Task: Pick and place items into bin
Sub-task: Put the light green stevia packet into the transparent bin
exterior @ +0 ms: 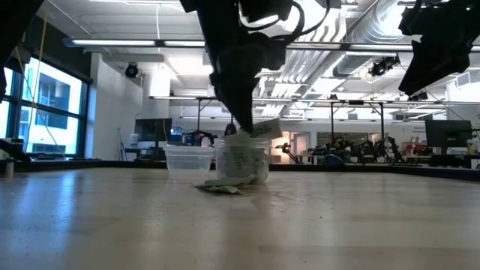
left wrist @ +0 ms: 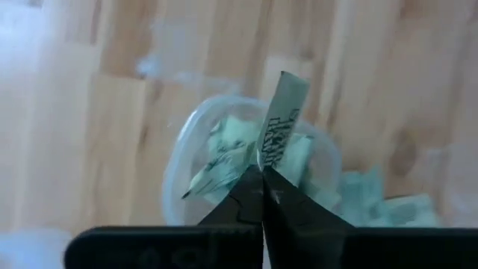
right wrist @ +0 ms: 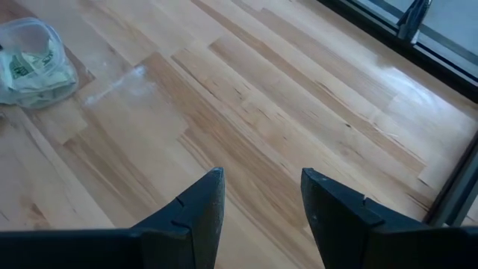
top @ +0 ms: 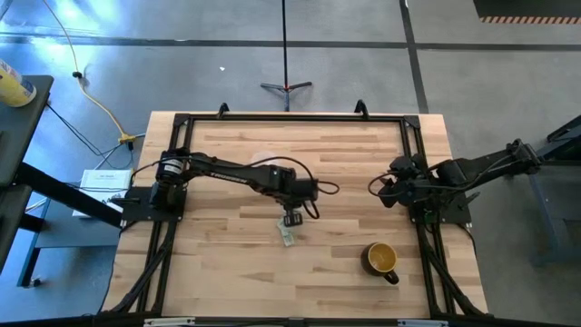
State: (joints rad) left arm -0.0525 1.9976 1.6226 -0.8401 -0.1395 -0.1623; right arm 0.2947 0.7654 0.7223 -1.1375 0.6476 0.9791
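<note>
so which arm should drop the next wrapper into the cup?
Left. The left gripper is shut on a wrapper directly above the cup, which already holds several pieces. The right gripper is open, holds nothing and waits near the table's right edge.

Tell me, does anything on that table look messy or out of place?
Slightly. A few pale green wrappers lie on the table against the foot of the clear cup rather than inside it. The left gripper pinches one wrapper above the cup.
</note>
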